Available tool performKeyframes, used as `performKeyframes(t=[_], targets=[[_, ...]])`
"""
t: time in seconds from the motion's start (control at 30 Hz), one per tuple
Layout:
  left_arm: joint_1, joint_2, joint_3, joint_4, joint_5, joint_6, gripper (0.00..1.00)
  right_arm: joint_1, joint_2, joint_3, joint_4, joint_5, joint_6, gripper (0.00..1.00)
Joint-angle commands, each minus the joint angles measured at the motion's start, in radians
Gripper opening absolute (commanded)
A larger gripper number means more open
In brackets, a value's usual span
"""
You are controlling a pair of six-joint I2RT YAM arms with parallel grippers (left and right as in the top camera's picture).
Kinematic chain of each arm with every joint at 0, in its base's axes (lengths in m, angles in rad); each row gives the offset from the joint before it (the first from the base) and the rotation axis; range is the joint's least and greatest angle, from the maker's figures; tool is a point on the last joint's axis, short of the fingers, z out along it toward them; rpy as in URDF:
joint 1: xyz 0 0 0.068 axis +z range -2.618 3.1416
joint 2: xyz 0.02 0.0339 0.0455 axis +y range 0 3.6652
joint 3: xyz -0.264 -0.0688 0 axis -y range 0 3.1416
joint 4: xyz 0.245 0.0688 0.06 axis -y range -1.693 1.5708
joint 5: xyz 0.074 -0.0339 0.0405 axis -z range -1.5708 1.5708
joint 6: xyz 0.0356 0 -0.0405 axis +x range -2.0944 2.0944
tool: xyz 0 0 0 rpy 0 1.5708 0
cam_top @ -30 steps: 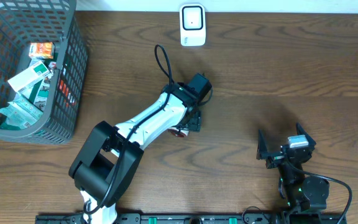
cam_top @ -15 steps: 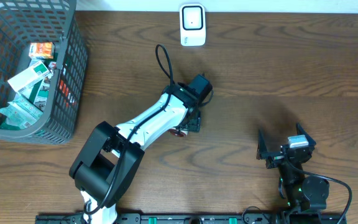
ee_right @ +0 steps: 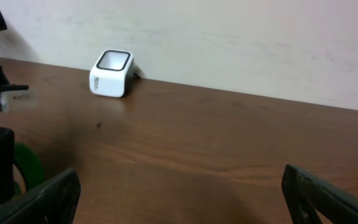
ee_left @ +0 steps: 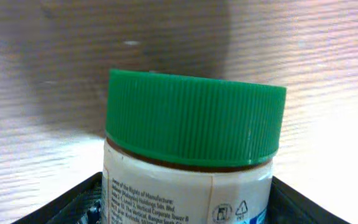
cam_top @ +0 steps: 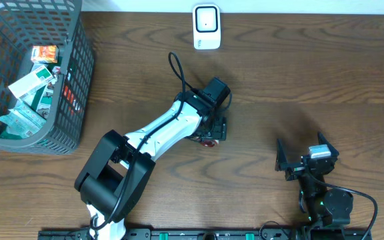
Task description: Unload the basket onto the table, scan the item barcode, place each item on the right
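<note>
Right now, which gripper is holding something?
The left gripper: a green-lidded jar sits in its grip. The right gripper stands open and empty.

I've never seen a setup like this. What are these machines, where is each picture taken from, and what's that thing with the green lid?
These are two robot arms at a wooden table, each ending in a two-finger gripper. One picture looks straight down from above. The other two come from small cameras on the wrists. The left arm reaches to mid-table, and the left gripper is closed on a jar with a green lid, which the left wrist view shows up close. The right gripper rests open and empty near its base. At the far edge stands a small white scanner. On the left, a grey basket holds several boxes.
</note>
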Motion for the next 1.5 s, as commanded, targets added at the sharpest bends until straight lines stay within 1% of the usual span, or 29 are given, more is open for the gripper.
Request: performKeyframes(t=[0.0,0.17,0.2,0.27,0.33,0.4,0.43,0.47,0.63,0.73,1.0,1.13,1.23,1.3,1.37,1.47], targets=[[-0.002,-0.002,0.032,0.008,0.078,-0.04,0.75,0.003,-0.004,-0.001,-0.003,0.003,0.004,0.99],[-0.008,0.002,0.016,0.008,0.069,-0.04,0.77,0.003,-0.004,-0.001,-0.004,0.003,0.004,0.99],[-0.01,0.004,0.014,0.008,0.061,-0.037,0.83,0.003,-0.004,-0.001,-0.004,0.003,0.004,0.99],[-0.017,0.006,0.014,0.008,0.023,-0.037,0.86,0.003,-0.004,-0.001,-0.003,0.002,0.004,0.99],[-0.017,-0.001,0.017,0.008,-0.033,-0.037,0.94,0.003,-0.004,-0.001,-0.004,0.003,0.004,0.99],[-0.011,-0.015,0.031,0.004,-0.071,-0.025,0.97,0.003,-0.004,-0.001,-0.004,0.003,0.004,0.99],[-0.009,-0.021,0.035,0.005,-0.082,-0.021,0.97,0.003,-0.004,-0.001,-0.004,0.003,0.004,0.99],[-0.008,-0.043,0.043,0.004,-0.137,-0.02,0.98,0.003,-0.004,-0.001,-0.003,0.003,0.004,0.99],[-0.006,-0.118,0.049,0.0,-0.271,0.039,0.98,0.003,-0.004,-0.001,-0.004,0.003,0.004,0.99],[0.0,-0.167,0.061,-0.003,-0.272,0.057,0.98,0.003,-0.004,-0.001,-0.003,0.003,0.004,0.99],[0.019,-0.319,0.065,-0.029,-0.271,0.052,0.98,0.003,-0.004,-0.001,-0.004,0.002,0.004,0.99],[0.027,-0.343,0.064,-0.075,-0.233,-0.003,0.98,0.003,-0.004,-0.001,-0.004,0.003,0.004,0.99],[0.021,-0.318,0.05,-0.081,-0.179,-0.039,0.98,0.003,-0.004,-0.001,-0.004,0.002,0.004,0.99],[0.011,-0.283,0.039,-0.078,-0.18,-0.053,0.98,0.003,-0.004,-0.001,-0.004,0.002,0.004,0.99],[-0.003,-0.233,0.034,-0.069,-0.18,-0.108,0.98,0.003,-0.004,-0.001,-0.004,0.003,0.004,0.99],[-0.021,-0.176,0.034,-0.064,-0.181,-0.234,0.98,0.003,-0.004,-0.001,-0.004,0.003,0.004,0.99]])
